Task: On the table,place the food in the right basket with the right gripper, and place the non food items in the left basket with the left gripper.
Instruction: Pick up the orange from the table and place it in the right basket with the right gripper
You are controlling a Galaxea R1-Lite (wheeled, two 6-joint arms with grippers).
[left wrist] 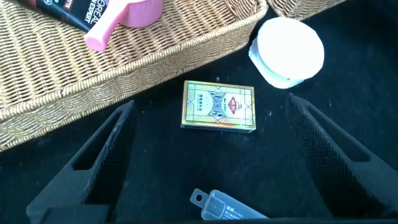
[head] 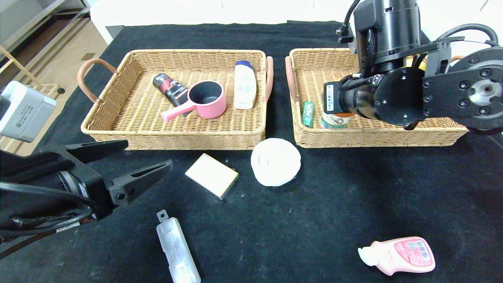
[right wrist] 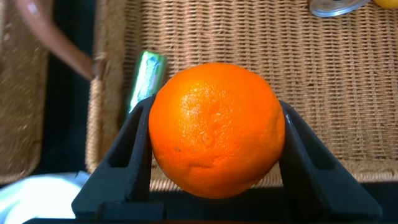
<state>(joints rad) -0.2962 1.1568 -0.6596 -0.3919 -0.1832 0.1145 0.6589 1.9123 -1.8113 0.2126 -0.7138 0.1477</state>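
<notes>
My right gripper [right wrist: 212,115] is shut on a round orange [right wrist: 214,134] and holds it over the right basket [head: 377,137], above the wicker floor. In that basket lie a slim green gum pack [head: 307,113] and a small tin [head: 334,121]. My left gripper [head: 148,154] hangs open and empty over the table [head: 314,216], in front of the left basket [head: 173,137]. A flat beige box [left wrist: 219,106], a white round tub [left wrist: 289,51] and a translucent oblong case [left wrist: 227,208] lie on the cloth ahead of it. A pink bottle [head: 401,255] lies at the near right.
The left basket holds a black tube [head: 171,89], a pink pot [head: 206,100] and a white bottle [head: 245,84]. The right arm's bulky wrist [head: 393,94] covers much of the right basket. A grey device [head: 23,112] sits at the far left edge.
</notes>
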